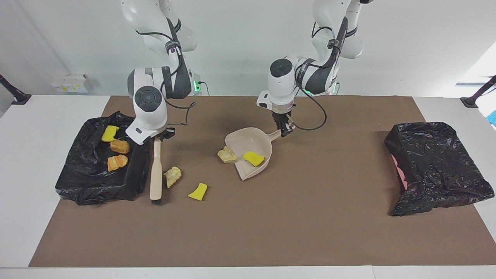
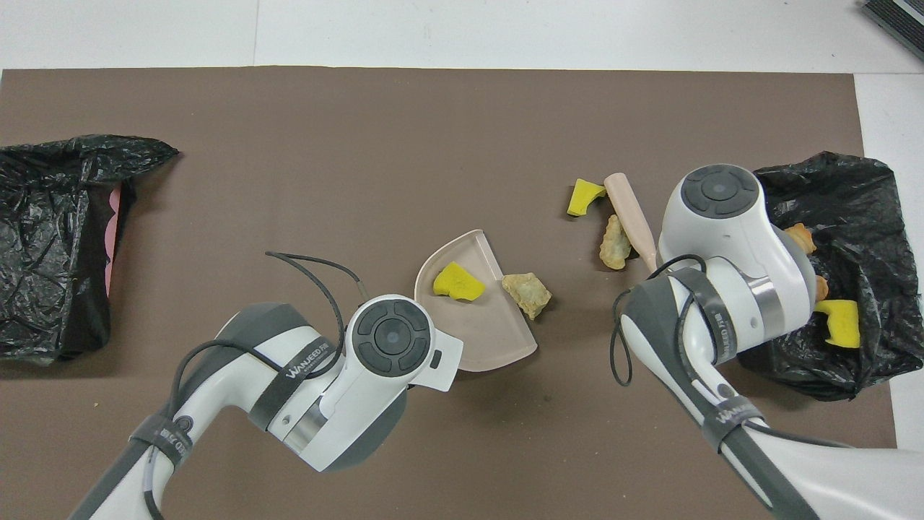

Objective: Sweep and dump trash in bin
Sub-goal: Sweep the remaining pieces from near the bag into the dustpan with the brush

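My left gripper [image 1: 286, 130] is shut on the handle of the beige dustpan [image 1: 245, 142], which rests on the mat mid-table. One yellow sponge piece [image 1: 253, 158] lies in the pan and a tan chunk [image 1: 227, 155] sits at its lip. My right gripper [image 1: 161, 136] is shut on the beige brush [image 1: 156, 170], whose bristle end is down on the mat. A tan chunk [image 1: 172, 176] lies right beside the brush, with a yellow piece [image 1: 198, 192] a little past it. Three scraps [image 1: 119, 146] lie in a black-lined bin [image 1: 77, 170] at the right arm's end.
A second black bag [image 1: 438, 166] with pink inside lies on the mat at the left arm's end. The brown mat [image 1: 310, 224] covers most of the white table. In the overhead view the wrists hide both grippers.
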